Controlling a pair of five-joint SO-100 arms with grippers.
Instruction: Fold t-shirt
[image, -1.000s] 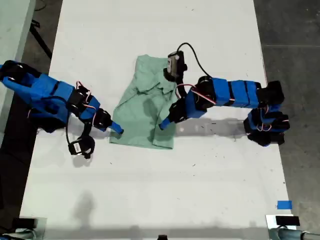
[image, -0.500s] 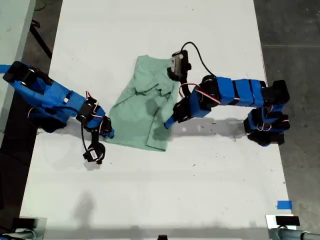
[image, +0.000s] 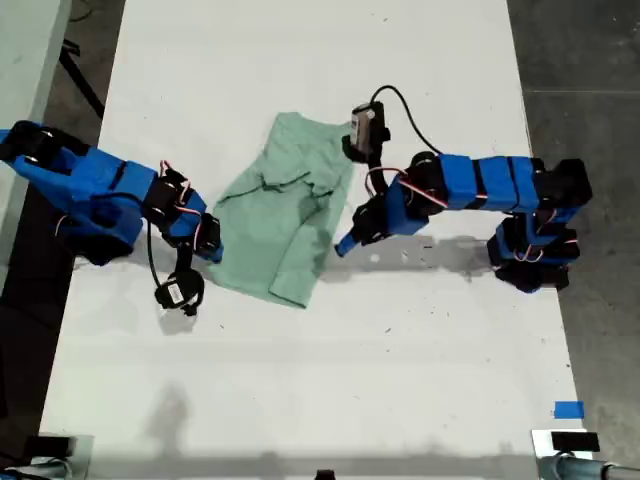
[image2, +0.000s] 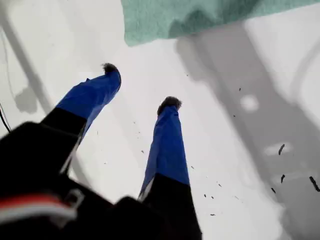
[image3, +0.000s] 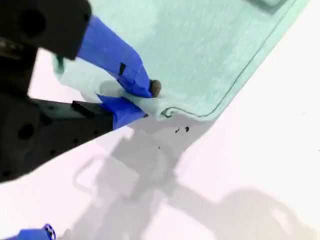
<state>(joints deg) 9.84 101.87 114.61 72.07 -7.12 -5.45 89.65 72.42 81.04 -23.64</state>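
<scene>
second gripper (image3: 150, 100) is clamped on the shirt (image3: 200, 45) hem, one finger on top of the cloth and one under it. in the exterior view it (image: 212, 250) sits at the shirt's (image: 280, 215) edge on that view's left. first gripper (image2: 140, 85) is released, jaws apart over bare table, holding nothing, with the shirt edge (image2: 200, 15) just ahead of the tips.

vs 1 s ago: first gripper (image: 343, 243) was on the cloth and is now off it, just beside the edge on the exterior view's right. the hem has been dragged toward the exterior view's left, so the shirt now lies skewed and narrower at the near end. second gripper has pulled back the same way.

hard to make out: neck and label are lost in the bunched folds mid-shirt, and the sleeves can't be told apart. second gripper's tips are hidden under its own arm in the exterior view.

white table (image: 300, 400) has dark specks and strong arm shadows. grey floor runs along both sides, and a blue tape tab (image: 568, 410) sits near the exterior view's lower right corner.
</scene>
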